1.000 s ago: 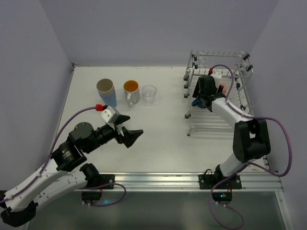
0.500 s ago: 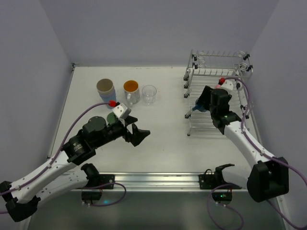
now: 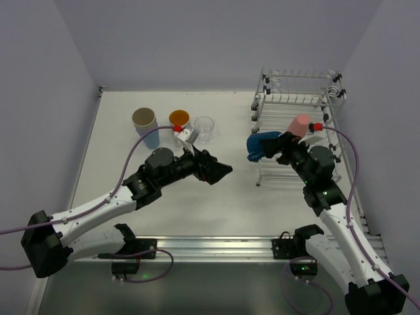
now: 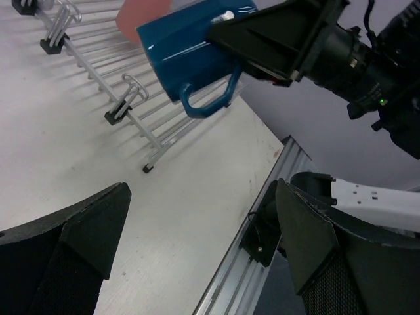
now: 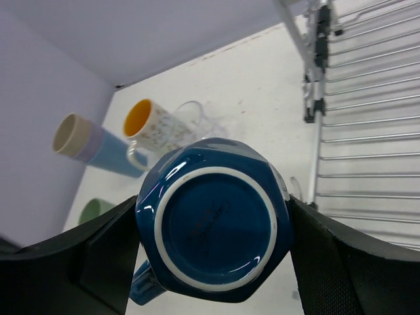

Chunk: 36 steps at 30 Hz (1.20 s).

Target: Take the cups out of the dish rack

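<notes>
Carrying the dark-blue mug (image 3: 257, 146) away from the dish rack (image 3: 295, 98) looks like the step in hand. From above, the right gripper (image 3: 272, 146) pinches it in the air over the rack's left edge. The left gripper (image 3: 216, 172) hangs over the middle of the table (image 3: 230, 105), jaws spread, and a pink cup (image 3: 298, 123) is in the rack. The left wrist view shows the mug tilted, handle hanging down: any handover should take the body, not the handle. The right wrist view shows its base gripped between both fingers (image 5: 85, 262), with a tumbler (image 5: 85, 141), orange-inside mug (image 5: 147, 128), clear glass (image 5: 193, 118) and green cup (image 5: 98, 210) beyond. Set it down near them without touching.
</notes>
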Motion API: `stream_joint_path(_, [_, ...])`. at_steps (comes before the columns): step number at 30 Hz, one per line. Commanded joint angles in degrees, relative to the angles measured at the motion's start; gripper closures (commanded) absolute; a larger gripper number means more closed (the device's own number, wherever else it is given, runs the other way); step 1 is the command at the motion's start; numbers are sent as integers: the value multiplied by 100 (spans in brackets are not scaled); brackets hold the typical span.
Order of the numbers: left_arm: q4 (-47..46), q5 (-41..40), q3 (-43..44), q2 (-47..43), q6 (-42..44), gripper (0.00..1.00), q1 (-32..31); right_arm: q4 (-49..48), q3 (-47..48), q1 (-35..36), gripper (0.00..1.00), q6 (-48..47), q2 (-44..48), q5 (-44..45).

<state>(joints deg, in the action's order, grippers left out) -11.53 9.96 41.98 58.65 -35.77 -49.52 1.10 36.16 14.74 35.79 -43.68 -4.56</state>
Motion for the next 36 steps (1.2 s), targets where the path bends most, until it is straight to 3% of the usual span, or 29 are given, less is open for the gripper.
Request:
stream_joint_path(1, [-1237,-29,161,365,-781,0,39,-1129,-56,20,51,560,508,-1143])
stream_joint_path(6, [-2096,-11,100,823,-1669,0,74,-1814,-477,29,51,1140,922,-1758])
stream_joint_path(19, [-3425,244,-5,1491,-2267,0,74,-3158,-1076,37,51,2238,765,-2831])
stream_joint_path(22, [-3724,314,-49,1526,-2365,6,65,-3423,-1217,46,51,2423,616,-2893])
stream_joint_path(25, [-4041,428,-75,1553,-2452,22,74,-3660,-1322,90,51,2529,467,-2884])
stream_joint_path(26, [-4137,437,-76,1561,-2470,37,74,-3705,-1331,142,51,2564,414,-2884])
stream_joint_path(28, [-4147,455,-67,1544,-2470,55,74,-3853,-1392,187,51,2608,317,-2832])
stream_joint_path(29, [-4095,455,-67,1544,-2479,70,74,-3881,-1410,230,50,2626,290,-2805])
stream_joint_path(31, [-4050,420,-75,1509,-2435,86,74,-3907,-1428,266,50,2617,246,-2753])
stream_joint_path(32, [-3954,402,-76,1457,-2409,100,74,-3916,-1436,292,48,2626,185,-2752])
stream_joint_path(34, [-3840,358,-75,1360,-2312,100,74,-3925,-1454,319,45,2617,132,-2744])
stream_joint_path(36, [-3708,306,-67,1272,-2198,100,74,-3890,-1463,327,32,2591,105,-2735])
